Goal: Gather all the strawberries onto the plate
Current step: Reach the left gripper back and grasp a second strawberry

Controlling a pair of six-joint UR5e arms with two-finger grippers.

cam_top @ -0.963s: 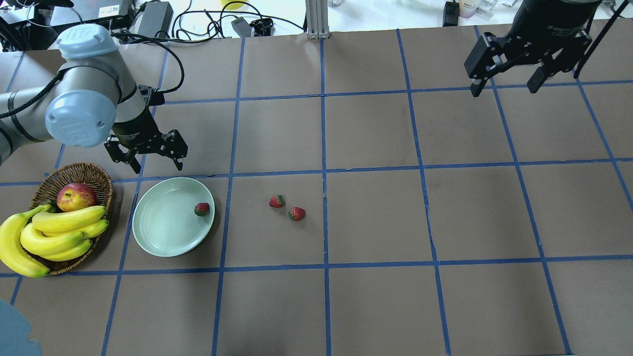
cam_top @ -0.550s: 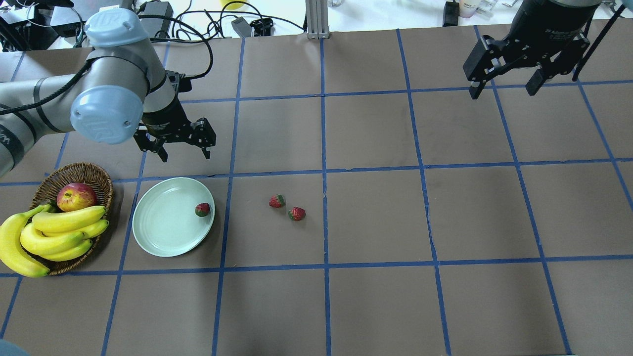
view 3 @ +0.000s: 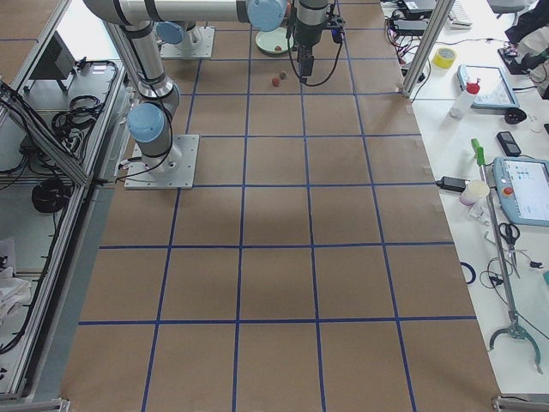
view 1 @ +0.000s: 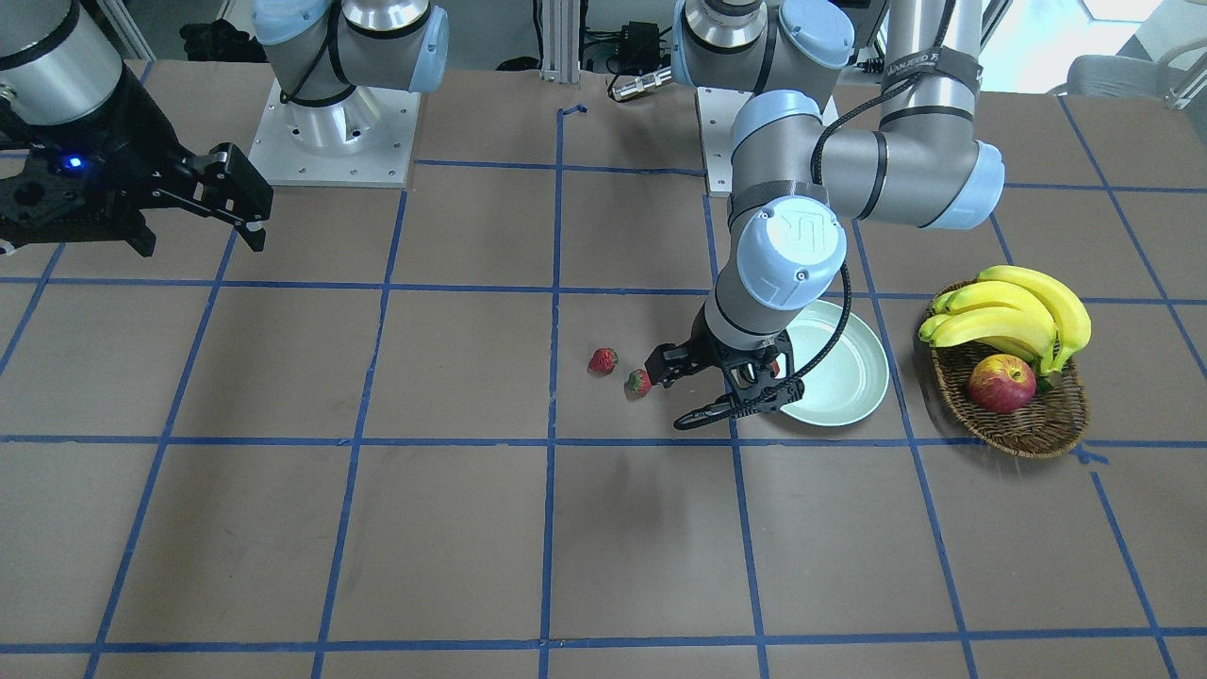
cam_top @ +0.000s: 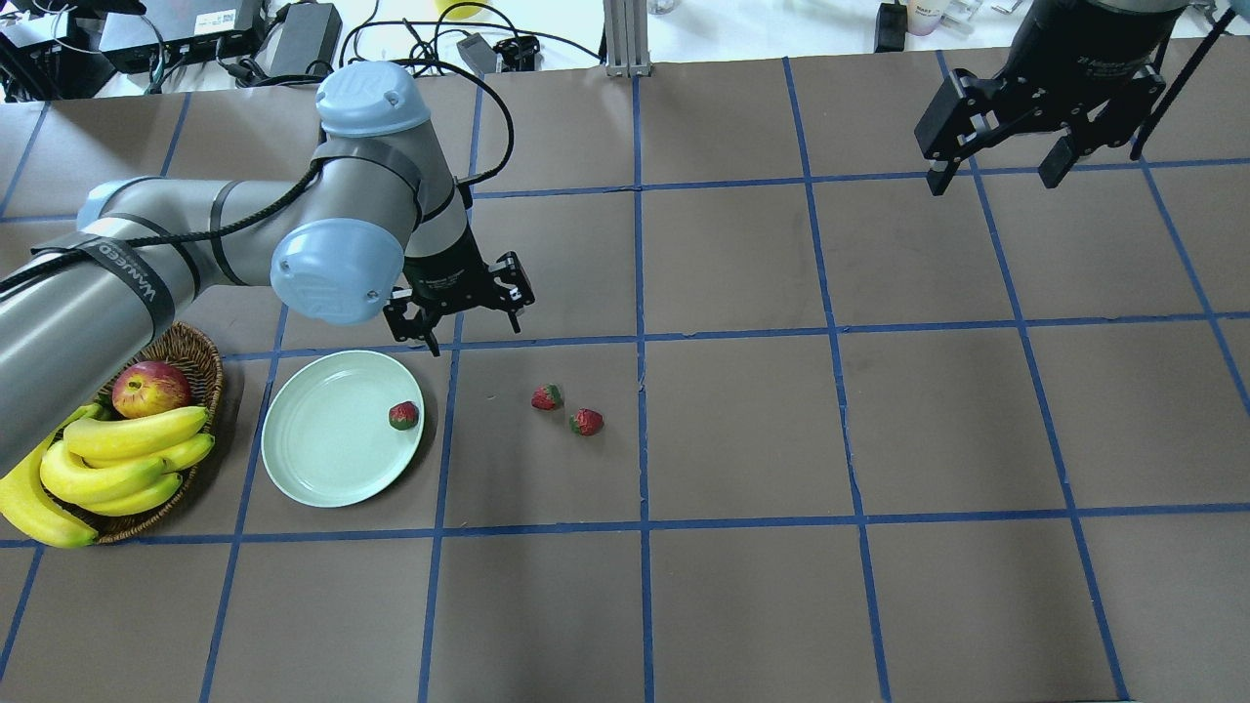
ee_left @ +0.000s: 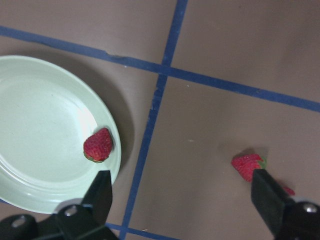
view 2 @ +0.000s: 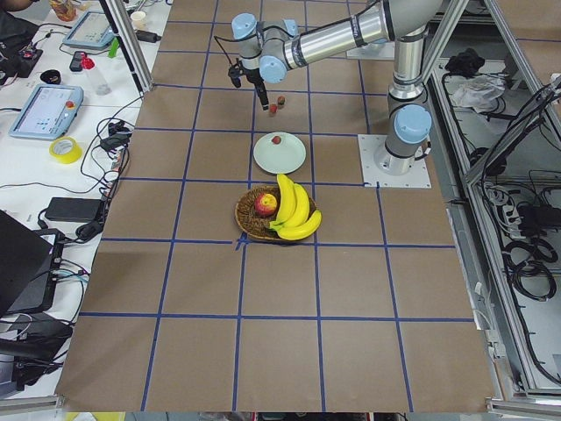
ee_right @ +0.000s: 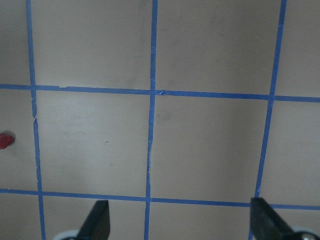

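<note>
On the desk (cam_top: 742, 605), the plate (cam_top: 322, 449) sits toward 9 o'clock. The left tool (cam_top: 474, 337), at the plate's 1 o'clock, and the right tool (cam_top: 991, 184) both gape empty. One strawberry (cam_top: 402, 416) lies inside the plate's 3 o'clock rim. A second strawberry (cam_top: 547, 397) and a third strawberry (cam_top: 586, 422) lie loose further toward 3 o'clock, so the task is judged one-third done. The left wrist view shows the plated berry plainly; the front-facing view largely masks it behind the arm.

In the front-facing view the left arm (view 1: 787, 250) covers part of the round, glossy pale mint plate (view 1: 853, 377) and the small red strawberry (cam_top: 402, 416) lying in it. The left wrist view cuts the plate at its left edge. There another strawberry (ee_left: 289, 190) shows only a red sliver past a black fingertip (ee_left: 267, 197) of the left gripper (ee_left: 183, 195). The right wrist view's left edge cuts 1 red berry (ee_right: 5, 140). In both side views strawberries show as small red spots.
</note>
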